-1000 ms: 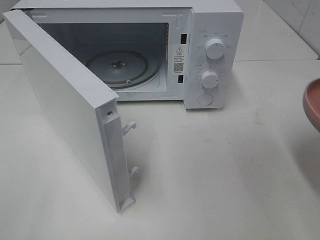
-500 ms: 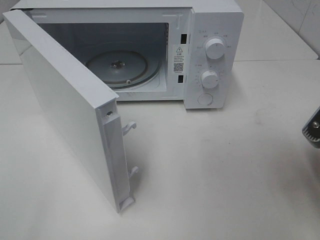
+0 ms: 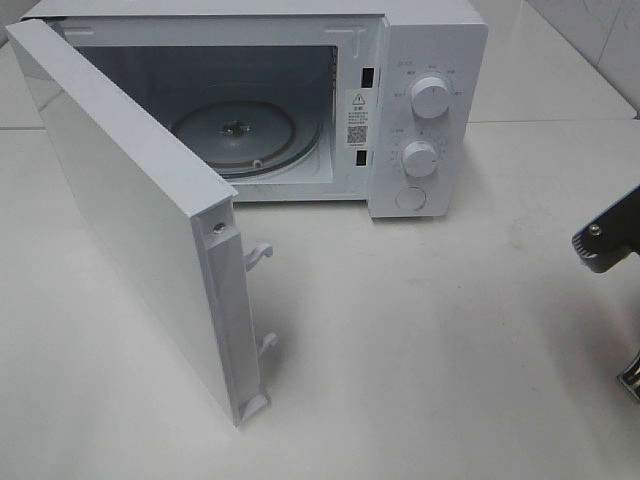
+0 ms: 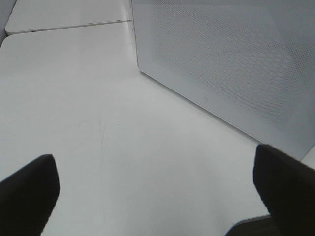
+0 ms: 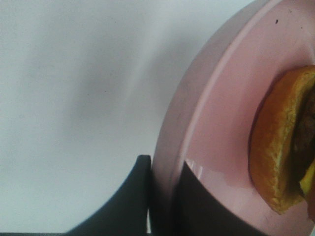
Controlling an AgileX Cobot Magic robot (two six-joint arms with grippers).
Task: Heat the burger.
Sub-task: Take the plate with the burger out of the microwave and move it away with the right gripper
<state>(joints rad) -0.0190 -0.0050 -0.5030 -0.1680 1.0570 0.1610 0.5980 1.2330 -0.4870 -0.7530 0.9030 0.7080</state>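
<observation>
Burger (image 5: 283, 147) sits at the right edge of the right wrist frame on a pink plate (image 5: 216, 128), soft and loose, likely to slide. Right gripper (image 5: 160, 196) pinches the plate's rim; left gripper (image 4: 157, 191) gapes wide, empty.

Microwave (image 3: 420, 110) cavity clear, door (image 3: 140, 210) wide.

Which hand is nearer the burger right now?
Right. The right hand is clamped on the rim of the pink plate carrying the burger. The left hand hangs open beside the microwave door.
</observation>
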